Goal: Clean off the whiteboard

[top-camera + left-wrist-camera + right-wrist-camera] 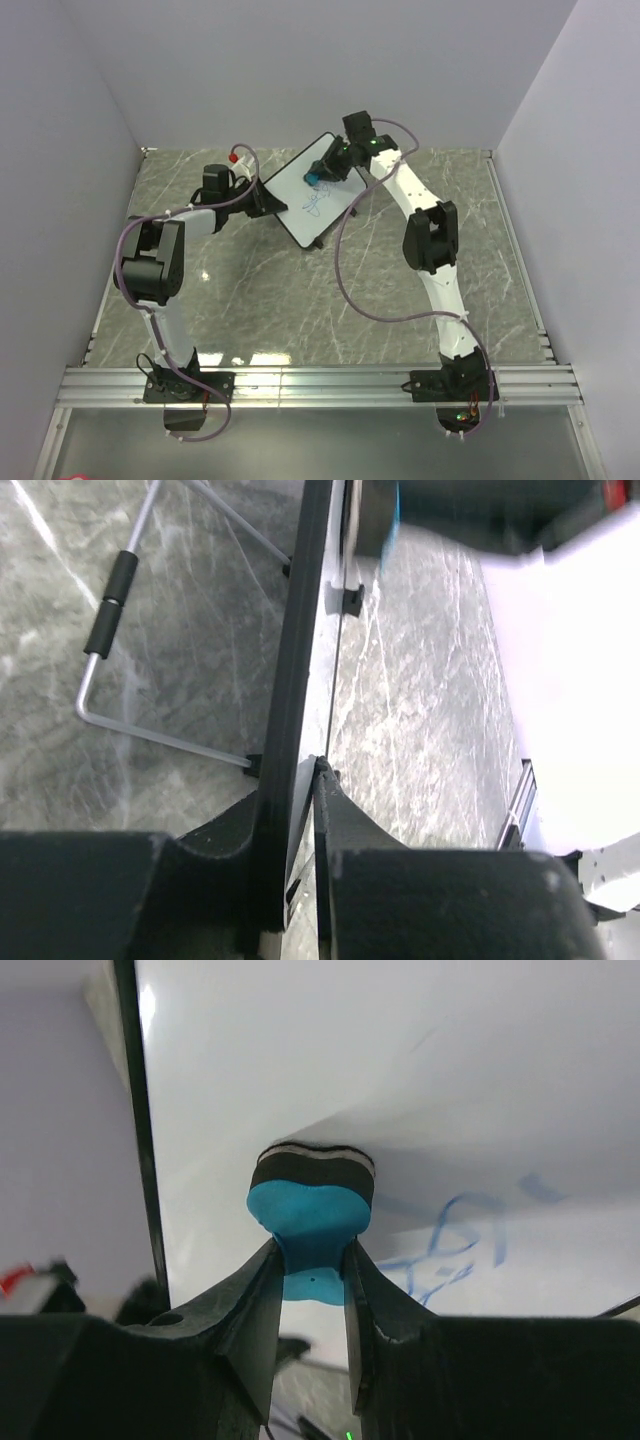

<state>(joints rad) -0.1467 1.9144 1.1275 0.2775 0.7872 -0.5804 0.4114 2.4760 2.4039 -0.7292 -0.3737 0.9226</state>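
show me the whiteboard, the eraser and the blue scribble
whiteboard (290,193), top external view, bare white face
eraser (310,1210), right wrist view, blue body
blue scribble (455,1245), right wrist view, middle of marks

The black-framed white whiteboard (400,1060) is running past the right wrist view's edges, its blue scribbles (450,1240) (blurred) defying reading.

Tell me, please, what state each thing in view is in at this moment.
Whiteboard: tilted up, blue scribbles not yet wiped.
Blue eraser: pinched, felt face against the whiteboard beside the scribbles.
Left gripper: shut on the whiteboard's edge.
Right gripper: shut on the blue eraser.
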